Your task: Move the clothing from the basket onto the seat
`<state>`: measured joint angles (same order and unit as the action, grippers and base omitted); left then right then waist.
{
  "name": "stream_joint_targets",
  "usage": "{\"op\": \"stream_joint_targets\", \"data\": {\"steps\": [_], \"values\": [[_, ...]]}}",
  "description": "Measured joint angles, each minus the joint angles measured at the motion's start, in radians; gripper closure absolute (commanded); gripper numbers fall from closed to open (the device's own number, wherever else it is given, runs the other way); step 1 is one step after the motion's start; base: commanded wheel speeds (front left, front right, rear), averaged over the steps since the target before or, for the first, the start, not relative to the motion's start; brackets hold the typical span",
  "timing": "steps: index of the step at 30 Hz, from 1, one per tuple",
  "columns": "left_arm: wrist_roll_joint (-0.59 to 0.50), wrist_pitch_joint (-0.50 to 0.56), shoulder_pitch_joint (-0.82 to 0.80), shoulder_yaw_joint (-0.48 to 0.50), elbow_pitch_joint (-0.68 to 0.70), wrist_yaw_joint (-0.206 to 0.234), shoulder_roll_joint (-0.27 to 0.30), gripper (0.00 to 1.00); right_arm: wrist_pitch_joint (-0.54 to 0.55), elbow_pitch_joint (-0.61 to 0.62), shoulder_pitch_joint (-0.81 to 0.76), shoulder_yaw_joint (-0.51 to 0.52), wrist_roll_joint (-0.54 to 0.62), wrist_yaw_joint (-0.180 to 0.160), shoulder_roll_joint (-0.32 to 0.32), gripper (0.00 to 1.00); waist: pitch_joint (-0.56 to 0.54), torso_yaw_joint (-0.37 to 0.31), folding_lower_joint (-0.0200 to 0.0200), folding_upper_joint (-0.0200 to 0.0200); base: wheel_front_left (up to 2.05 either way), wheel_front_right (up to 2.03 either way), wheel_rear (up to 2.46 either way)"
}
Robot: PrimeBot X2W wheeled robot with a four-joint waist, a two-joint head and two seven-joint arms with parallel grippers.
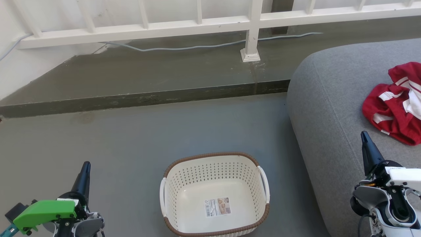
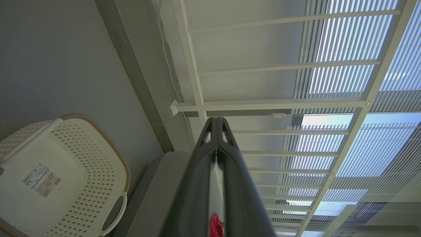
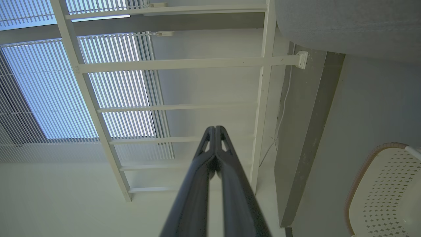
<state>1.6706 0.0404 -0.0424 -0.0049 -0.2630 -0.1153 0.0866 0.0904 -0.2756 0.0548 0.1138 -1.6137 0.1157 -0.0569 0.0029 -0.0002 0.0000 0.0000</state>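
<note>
The cream perforated basket [image 1: 215, 194] stands on the floor at the bottom middle, holding nothing but its paper label [image 1: 218, 206]. Red clothing with white stripes [image 1: 396, 103] lies crumpled on the grey seat [image 1: 329, 108] at the right. My left gripper [image 1: 86, 166] is shut at the lower left, left of the basket, nothing in it. My right gripper [image 1: 364, 135] is shut at the lower right, over the seat's front part, below the clothing. In the left wrist view the shut fingers [image 2: 215, 123] point at the railing, the basket [image 2: 82, 158] at the left. The right wrist view has shut fingers [image 3: 214, 130] and the basket's rim [image 3: 368, 164].
A raised dark step [image 1: 131, 98] runs across behind the basket, with a white railing [image 1: 197, 26] and its post [image 1: 251, 49] on it. A grey cable [image 1: 184, 48] lies along the step. Bare grey floor [image 1: 131, 141] surrounds the basket.
</note>
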Motion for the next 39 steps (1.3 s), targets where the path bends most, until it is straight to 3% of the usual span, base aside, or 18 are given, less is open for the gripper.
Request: {"op": "stream_joint_targets", "data": {"steps": [39], "values": [[0.0,0.004,-0.002,0.003,-0.014,-0.008,0.0,1.0,0.0,0.0,0.0,0.002,0.0,0.0,0.001,1.0,0.0,0.0,0.0,0.0,0.0,0.0,0.0]]}}
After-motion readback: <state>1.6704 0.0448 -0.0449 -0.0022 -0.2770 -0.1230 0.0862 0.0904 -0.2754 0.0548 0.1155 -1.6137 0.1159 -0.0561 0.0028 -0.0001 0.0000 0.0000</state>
